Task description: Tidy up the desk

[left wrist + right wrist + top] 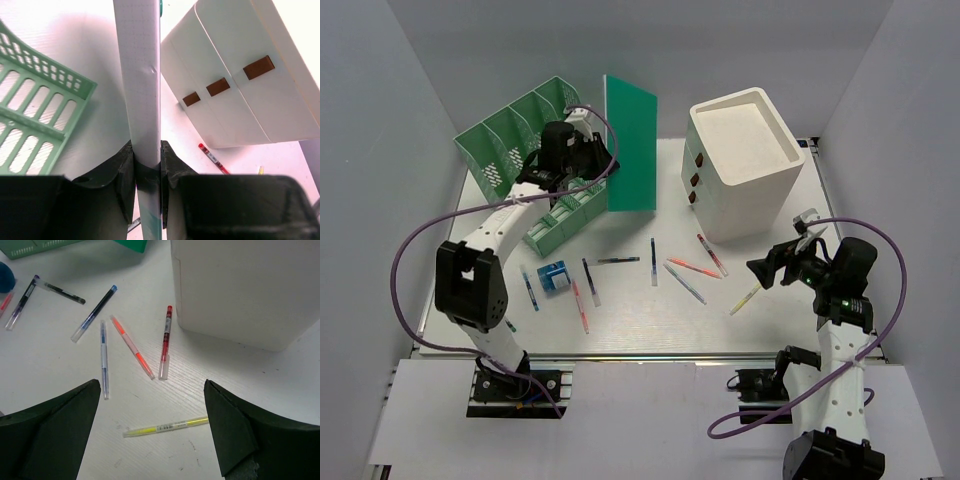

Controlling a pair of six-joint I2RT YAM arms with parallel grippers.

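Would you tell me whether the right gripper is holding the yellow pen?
No, the right gripper stands open, with the yellow pen lying free on the desk below it.

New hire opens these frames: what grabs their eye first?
The left claw clamps a green board upright at the back left, beside the green file rack. In front, pens lie scattered across the desk near the white drawer box. The right claw hangs open above a yellow pen.
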